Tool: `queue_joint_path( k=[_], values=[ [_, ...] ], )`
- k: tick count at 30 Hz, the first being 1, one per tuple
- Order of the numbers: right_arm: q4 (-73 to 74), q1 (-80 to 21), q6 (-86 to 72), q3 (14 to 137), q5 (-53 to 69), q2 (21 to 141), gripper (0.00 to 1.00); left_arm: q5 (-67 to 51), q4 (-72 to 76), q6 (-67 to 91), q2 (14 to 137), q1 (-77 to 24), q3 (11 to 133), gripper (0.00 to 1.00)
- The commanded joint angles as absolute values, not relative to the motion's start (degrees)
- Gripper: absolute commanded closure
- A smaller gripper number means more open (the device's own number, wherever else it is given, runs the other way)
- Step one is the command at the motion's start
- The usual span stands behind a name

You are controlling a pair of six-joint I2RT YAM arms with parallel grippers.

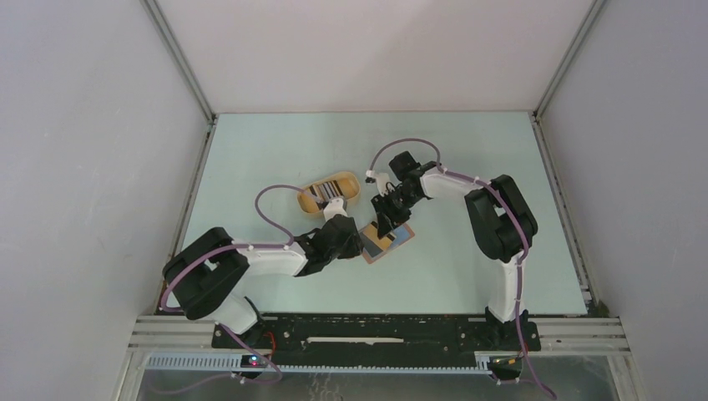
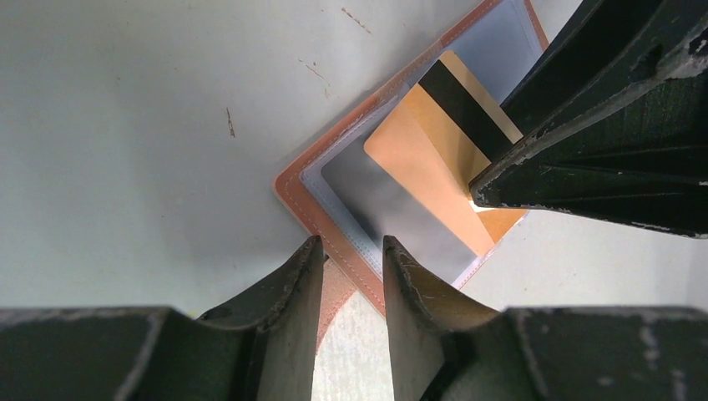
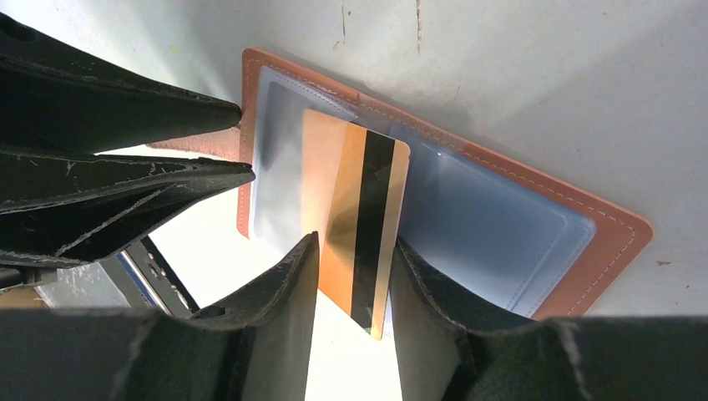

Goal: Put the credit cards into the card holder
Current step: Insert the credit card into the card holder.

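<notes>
Right wrist view is showing the credit card [image 3: 359, 209], thin, stiff, slick gold plastic with a black stripe, best taken by its long edges, lying partly tucked under a clear sleeve [image 3: 534, 225] of the card holder [image 3: 614, 242], a soft reddish-brown wallet spread open on the surface [image 3: 518, 75]. The right gripper [image 3: 355, 242] is flanking those edges, jaws partly apart, though whether they are gripping I cannot tell. The left gripper [image 2: 352, 246] is straddling the holder's snap tab [image 3: 196, 144] with part-open jaws.

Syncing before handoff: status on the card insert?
Left tool straddles holder's tab. Right tool straddles card, grip unclear. Holder open, card's end overhanging its edge. Nothing in the way.
</notes>
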State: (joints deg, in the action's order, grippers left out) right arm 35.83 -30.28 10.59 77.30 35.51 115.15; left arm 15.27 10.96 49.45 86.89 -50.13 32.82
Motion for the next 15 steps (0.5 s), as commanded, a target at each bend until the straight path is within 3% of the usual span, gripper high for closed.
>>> queue_joint_path(
  k=[1, 15],
  values=[
    [36.89, -31.42, 13.26, 77.88, 32.26, 113.24, 0.55, 15.65, 10.64, 48.7, 87.53, -50.46, 35.85, 0.63],
    [38.4, -34.87, 14.53, 78.47, 32.56, 113.73, 0.5, 15.93, 11.31, 48.65, 86.98, -50.45, 35.39, 0.63]
  ],
)
